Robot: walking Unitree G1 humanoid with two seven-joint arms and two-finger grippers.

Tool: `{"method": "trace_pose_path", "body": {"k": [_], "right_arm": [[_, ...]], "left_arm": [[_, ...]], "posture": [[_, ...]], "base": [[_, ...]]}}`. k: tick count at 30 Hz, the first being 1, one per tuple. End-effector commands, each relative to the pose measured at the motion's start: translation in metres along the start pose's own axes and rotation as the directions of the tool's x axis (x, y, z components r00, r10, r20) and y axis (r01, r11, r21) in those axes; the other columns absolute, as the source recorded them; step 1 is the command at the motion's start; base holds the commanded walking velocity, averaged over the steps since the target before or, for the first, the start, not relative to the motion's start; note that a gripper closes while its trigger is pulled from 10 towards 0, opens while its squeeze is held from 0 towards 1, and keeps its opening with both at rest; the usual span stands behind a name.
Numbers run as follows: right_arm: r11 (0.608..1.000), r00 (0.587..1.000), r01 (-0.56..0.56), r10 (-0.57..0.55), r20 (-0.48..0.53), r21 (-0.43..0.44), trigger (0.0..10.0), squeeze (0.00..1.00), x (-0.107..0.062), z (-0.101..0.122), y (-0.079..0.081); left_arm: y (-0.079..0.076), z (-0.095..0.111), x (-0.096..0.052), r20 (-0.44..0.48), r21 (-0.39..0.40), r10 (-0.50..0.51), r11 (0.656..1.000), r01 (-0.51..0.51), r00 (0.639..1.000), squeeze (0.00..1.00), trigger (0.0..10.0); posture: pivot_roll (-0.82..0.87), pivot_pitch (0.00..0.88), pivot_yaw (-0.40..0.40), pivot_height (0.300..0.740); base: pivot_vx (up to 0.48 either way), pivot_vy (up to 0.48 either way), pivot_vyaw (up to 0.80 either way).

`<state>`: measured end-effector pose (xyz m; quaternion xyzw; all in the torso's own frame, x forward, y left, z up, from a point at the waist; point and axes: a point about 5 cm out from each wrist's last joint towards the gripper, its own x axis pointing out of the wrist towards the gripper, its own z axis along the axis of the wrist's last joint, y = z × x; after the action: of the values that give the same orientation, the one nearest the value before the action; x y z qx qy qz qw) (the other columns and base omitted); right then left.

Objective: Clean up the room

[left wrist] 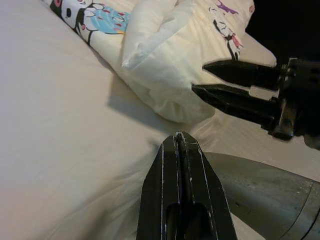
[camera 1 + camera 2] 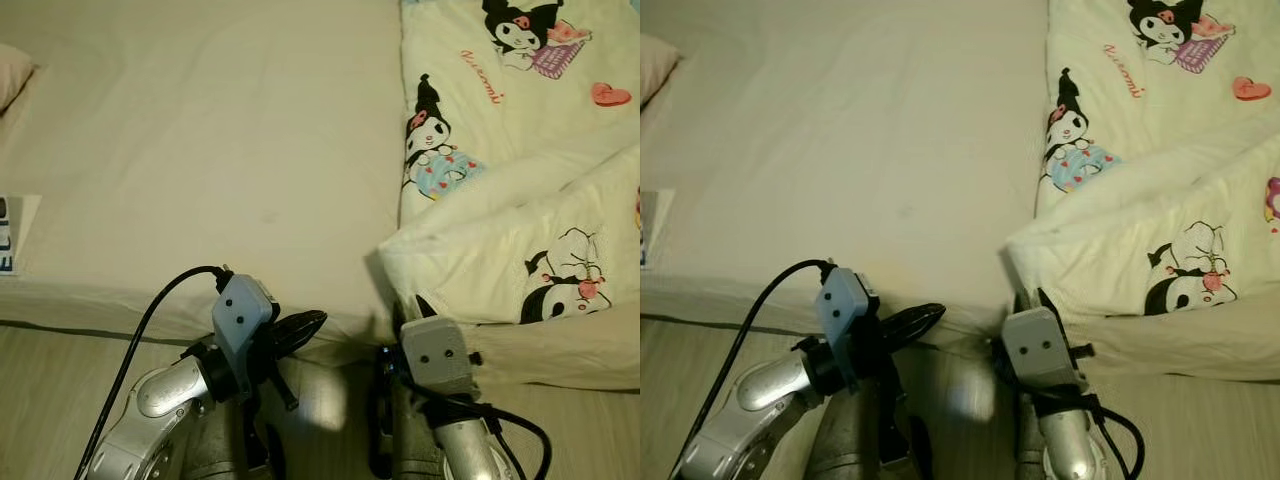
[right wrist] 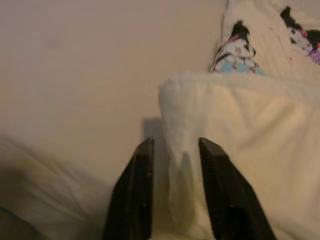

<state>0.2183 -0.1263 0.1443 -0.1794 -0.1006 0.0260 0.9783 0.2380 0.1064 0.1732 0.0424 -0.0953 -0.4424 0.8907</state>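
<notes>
A cream quilt (image 2: 520, 200) printed with cartoon characters lies folded back over the right half of the bed (image 2: 200, 150). My right gripper (image 2: 412, 308) is at the bed's front edge, on the quilt's near left corner. In the right wrist view its two black fingers (image 3: 144, 185) stand open at the quilt's edge. My left gripper (image 2: 305, 325) hovers at the mattress edge just left of it. Its fingers are shut with nothing in them, tips together (image 1: 179, 137) over the bare sheet.
A pillow corner (image 2: 12, 72) lies at the bed's far left. A flat white item with blue lettering (image 2: 10, 235) rests on the sheet near the left edge. Wooden floor (image 2: 40, 400) runs along the front of the bed.
</notes>
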Motion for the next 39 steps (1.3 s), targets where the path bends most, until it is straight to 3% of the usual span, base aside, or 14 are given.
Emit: {"method": "trace_pose_path", "body": {"k": [1,2,7,8,10,12,15,16,17,18,21,24,31,39], "right_arm": [[1.0,1.0,-0.008,0.008,-0.03,-0.006,10.0,1.0,-0.005,-0.003,0.002],[1.0,1.0,0.0,0.0,-0.028,0.005,10.0,0.0,-0.003,0.001,0.002],[0.996,0.999,0.01,-0.014,0.039,0.085,10.0,0.0,0.009,0.019,0.001],[0.991,0.99,0.019,-0.036,0.135,0.129,10.0,0.0,0.028,0.038,-0.003],[0.989,0.986,0.03,-0.052,0.158,0.143,10.0,0.0,0.048,0.045,-0.008],[0.989,0.987,0.032,-0.054,0.153,0.144,10.0,0.0,0.053,0.045,-0.01],[0.988,1.0,0.018,-0.02,0.017,0.154,10.0,0.0,0.077,0.025,-0.011],[0.988,1.0,0.018,-0.02,0.017,0.154,10.0,0.0,0.077,0.025,-0.011],[0.991,0.997,0.032,-0.023,-0.075,0.129,10.0,0.0,0.084,0.008,-0.012],[0.991,0.997,0.032,-0.023,-0.075,0.129,10.0,0.0,0.084,0.008,-0.012],[0.996,0.979,0.062,-0.048,-0.196,0.067,10.0,0.0,0.089,-0.021,-0.016],[0.994,0.974,0.077,-0.059,-0.221,0.074,10.0,0.0,0.087,-0.031,-0.016],[0.988,0.978,0.0,0.033,-0.205,0.156,10.0,0.0,0.075,-0.042,-0.004],[0.986,0.974,0.0,0.038,-0.224,0.169,10.0,0.0,0.076,-0.049,-0.004]], "left_arm": [[-0.004,-0.005,-0.002,-0.011,-0.012,-0.015,1.0,0.015,1.0,0.0,10.0],[-0.003,-0.007,-0.002,-0.014,-0.009,-0.006,1.0,0.006,1.0,0.0,10.0],[0.004,-0.011,-0.004,-0.029,-0.009,0.052,0.999,-0.053,0.998,0.0,10.0],[0.021,-0.018,-0.01,-0.064,-0.021,0.185,0.982,-0.186,0.981,0.0,10.0],[0.041,-0.025,-0.017,-0.1,-0.01,0.344,0.938,-0.347,0.934,0.0,10.0],[0.047,-0.027,-0.019,-0.106,-0.006,0.387,0.921,-0.39,0.916,0.0,10.0],[0.075,-0.041,-0.036,-0.198,-0.031,0.606,0.782,-0.622,0.771,0.0,10.0],[0.075,-0.041,-0.036,-0.198,-0.031,0.606,0.782,-0.622,0.771,0.0,10.0],[0.082,-0.044,-0.044,-0.223,0.005,0.663,0.734,-0.679,0.715,0.0,10.0],[0.082,-0.044,-0.044,-0.223,0.005,0.663,0.734,-0.679,0.715,0.0,10.0],[0.086,-0.048,-0.059,-0.242,0.128,0.737,0.669,-0.732,0.631,0.0,10.0],[0.085,-0.05,-0.063,-0.229,0.14,0.769,0.632,-0.762,0.596,0.0,10.0],[0.077,-0.053,-0.061,-0.174,0.099,0.81,0.581,-0.808,0.561,0.0,10.0],[0.073,-0.054,-0.044,-0.164,0.119,0.78,0.623,-0.773,0.603,0.0,10.0]], "posture": [[-0.03,0.401,0.051,0.589],[-0.04,0.389,0.048,0.589],[-0.06,0.36,0.041,0.589],[-0.07,0.331,0.035,0.589],[-0.07,0.306,0.033,0.589],[-0.07,0.306,0.033,0.589],[-0.08,0.245,0.026,0.589],[-0.08,0.245,0.026,0.589],[-0.08,0.218,0.023,0.589],[-0.08,0.218,0.023,0.589],[-0.07,0.165,0.02,0.589],[-0.07,0.151,0.017,0.589],[-0.07,0.115,0.011,0.599],[-0.08,0.107,0.017,0.629]], "base": [[0.0,0.0,0.0],[0.0,0.0,0.0],[0.0,0.0,0.0],[0.0,0.0,0.0],[0.0,0.0,0.0],[0.0,0.0,0.0],[0.0,0.0,0.0],[0.0,0.0,0.0],[0.0,0.0,0.0],[0.0,0.0,0.0],[0.0,0.0,0.0],[0.0,0.0,0.0],[0.0,0.0,0.0],[0.0,0.0,0.0]]}}
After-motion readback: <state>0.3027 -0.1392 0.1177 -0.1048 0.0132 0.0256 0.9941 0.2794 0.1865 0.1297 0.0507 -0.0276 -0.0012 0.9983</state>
